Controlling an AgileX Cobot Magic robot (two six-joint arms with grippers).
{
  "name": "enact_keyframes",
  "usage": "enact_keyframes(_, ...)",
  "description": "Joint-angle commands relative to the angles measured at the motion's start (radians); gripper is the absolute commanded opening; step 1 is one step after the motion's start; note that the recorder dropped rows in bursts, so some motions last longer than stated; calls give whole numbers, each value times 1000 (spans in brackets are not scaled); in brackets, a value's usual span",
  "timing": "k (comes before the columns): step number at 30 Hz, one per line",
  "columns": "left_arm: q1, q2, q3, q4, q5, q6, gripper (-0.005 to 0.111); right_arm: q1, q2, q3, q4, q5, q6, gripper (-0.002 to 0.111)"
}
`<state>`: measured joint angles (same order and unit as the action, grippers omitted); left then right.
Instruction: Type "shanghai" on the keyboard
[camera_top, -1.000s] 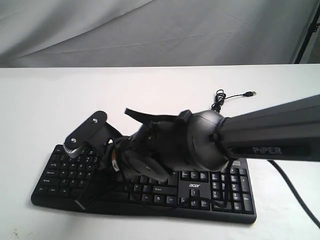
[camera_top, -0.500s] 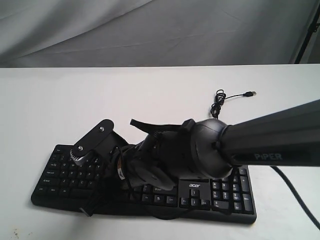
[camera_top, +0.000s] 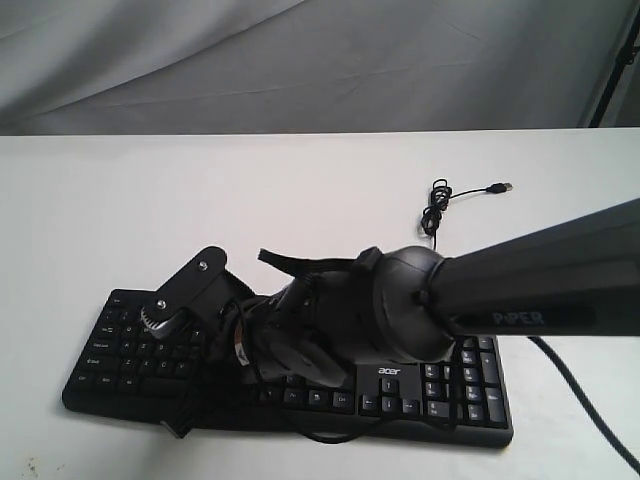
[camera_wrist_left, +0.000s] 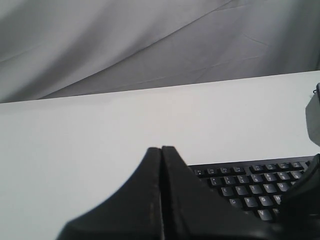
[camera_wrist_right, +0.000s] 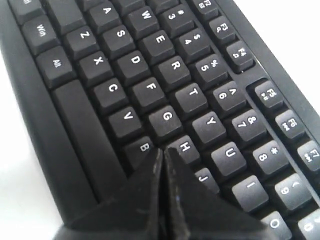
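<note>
The black Acer keyboard (camera_top: 440, 385) lies along the near side of the white table. My right arm reaches across it from the right. The right gripper (camera_top: 183, 422) is shut and points down over the keyboard's left half. In the right wrist view its closed tips (camera_wrist_right: 163, 150) sit at the near corner of the H key (camera_wrist_right: 187, 145), beside the B key (camera_wrist_right: 141, 148); whether they touch a key cannot be told. The left gripper (camera_wrist_left: 161, 148) is shut with nothing in it and hangs off the left end of the keyboard (camera_wrist_left: 250, 187). It does not show in the exterior view.
The thin black USB cable (camera_top: 438, 207) lies coiled behind the keyboard, its plug (camera_top: 504, 187) loose on the table (camera_top: 300, 180). A grey cloth backdrop (camera_top: 320, 60) hangs behind the table. The right arm's thick link (camera_top: 540, 280) covers the keyboard's middle.
The right gripper has shifted a little to the right and lower, toward the keyboard's front edge. The left gripper shows in no earlier frame.
</note>
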<state>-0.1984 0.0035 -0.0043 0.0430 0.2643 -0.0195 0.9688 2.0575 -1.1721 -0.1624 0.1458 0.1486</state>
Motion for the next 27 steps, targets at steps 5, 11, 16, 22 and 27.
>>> enact_keyframes(5,-4,-3,4,1,-5,-3,0,-4,-72,-14,-12,46,-10,0)
enact_keyframes(11,-4,-3,4,1,-5,-3,0,-2,-39,-91,-14,68,-17,0)
enact_keyframes(16,-4,-3,4,1,-5,-3,0,0,7,-122,-12,52,-37,0)
enact_keyframes(22,-4,-3,4,1,-5,-3,0,0,9,-122,-12,49,-39,0)
enact_keyframes(27,-4,-3,4,1,-5,-3,0,0,9,-122,-12,49,-39,0)
